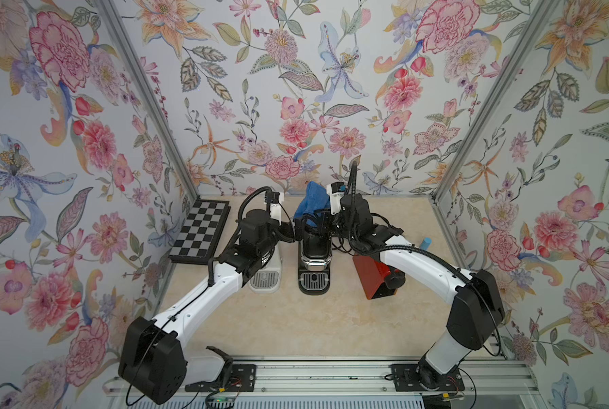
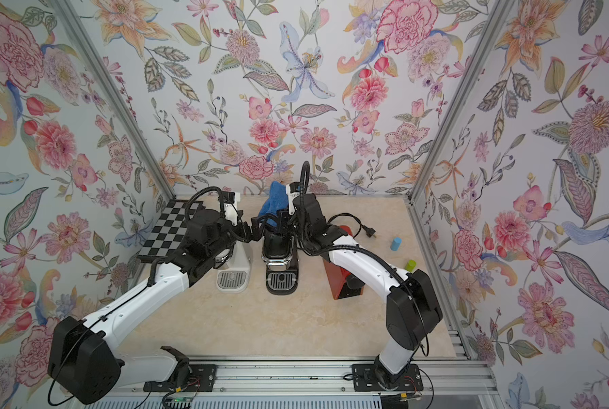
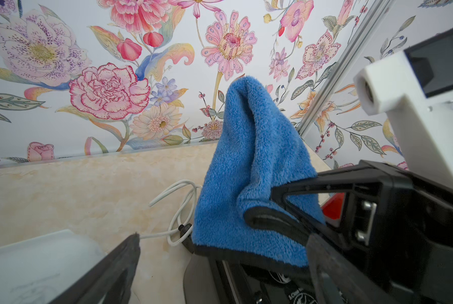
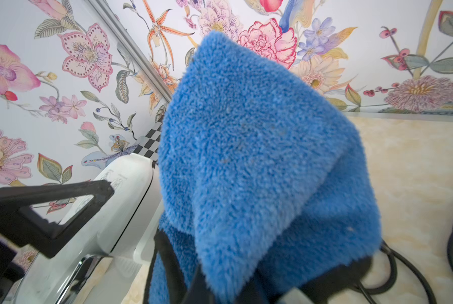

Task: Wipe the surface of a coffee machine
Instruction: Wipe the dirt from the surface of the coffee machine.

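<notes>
One blue cloth point(image 1: 312, 200) is pinched tight in the right gripper point(image 1: 318, 220) over the top of the black coffee machine point(image 1: 313, 255) (middle one on the table point(image 1: 296, 325)), left gripper point(image 1: 295, 230) gaping wide open alongside.

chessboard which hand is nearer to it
Left. The left hand, open, is beside the black coffee machine on the side toward the chessboard; the right hand, shut on the blue cloth, is above that machine, farther off.
</notes>
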Motion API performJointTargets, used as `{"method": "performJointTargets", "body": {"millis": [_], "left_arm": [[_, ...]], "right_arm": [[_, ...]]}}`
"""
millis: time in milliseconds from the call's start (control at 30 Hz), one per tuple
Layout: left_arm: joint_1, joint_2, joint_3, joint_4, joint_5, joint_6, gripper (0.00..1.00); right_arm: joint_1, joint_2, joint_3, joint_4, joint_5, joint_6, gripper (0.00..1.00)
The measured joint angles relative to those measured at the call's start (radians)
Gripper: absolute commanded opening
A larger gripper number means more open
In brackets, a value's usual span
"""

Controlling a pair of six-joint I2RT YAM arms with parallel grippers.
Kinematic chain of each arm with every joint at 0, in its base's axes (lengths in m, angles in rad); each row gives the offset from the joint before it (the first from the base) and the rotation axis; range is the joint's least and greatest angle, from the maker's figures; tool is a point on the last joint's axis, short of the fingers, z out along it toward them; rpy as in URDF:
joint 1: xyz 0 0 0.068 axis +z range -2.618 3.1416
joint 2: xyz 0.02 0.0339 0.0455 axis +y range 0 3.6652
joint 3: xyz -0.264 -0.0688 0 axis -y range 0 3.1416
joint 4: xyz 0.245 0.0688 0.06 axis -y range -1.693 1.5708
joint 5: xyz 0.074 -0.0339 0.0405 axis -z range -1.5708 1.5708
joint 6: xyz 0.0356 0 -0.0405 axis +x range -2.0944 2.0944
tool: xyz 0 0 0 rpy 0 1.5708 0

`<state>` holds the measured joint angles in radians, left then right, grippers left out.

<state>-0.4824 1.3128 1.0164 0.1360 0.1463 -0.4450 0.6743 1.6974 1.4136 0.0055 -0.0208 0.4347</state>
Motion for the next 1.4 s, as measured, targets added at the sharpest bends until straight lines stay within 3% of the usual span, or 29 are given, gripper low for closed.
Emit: {"method": "performJointTargets", "body": {"millis": [200, 433, 667, 867, 1167, 1400], "left_arm": [[0.0, 0.0, 0.0, 0.0, 0.001, 0.0, 0.99], [0.0, 0.0, 0.0, 0.0, 0.008, -0.001, 0.99], [0.0, 0.006, 0.0, -0.001, 0.007, -0.001, 0.99], [0.0, 0.006, 0.0, -0.001, 0.006, 0.0, 0.99], [0.001, 0.006, 0.0, -0.001, 0.001, 0.0, 0.99], [0.001, 0.006, 0.0, -0.001, 0.004, 0.0, 0.99]], "right_arm": [[-0.02, -0.02, -0.038, 0.03, -0.006, 0.004, 0.0], [0.006, -0.195, -0.207, 0.014, 0.011, 0.019, 0.0], [0.127, -0.353, -0.334, -0.022, 0.041, 0.05, 0.0], [0.213, -0.33, -0.312, -0.04, 0.048, 0.051, 0.0], [0.064, -0.129, -0.145, 0.017, -0.024, 0.04, 0.0], [-0.027, -0.135, -0.183, 0.065, -0.04, 0.041, 0.0]]}}
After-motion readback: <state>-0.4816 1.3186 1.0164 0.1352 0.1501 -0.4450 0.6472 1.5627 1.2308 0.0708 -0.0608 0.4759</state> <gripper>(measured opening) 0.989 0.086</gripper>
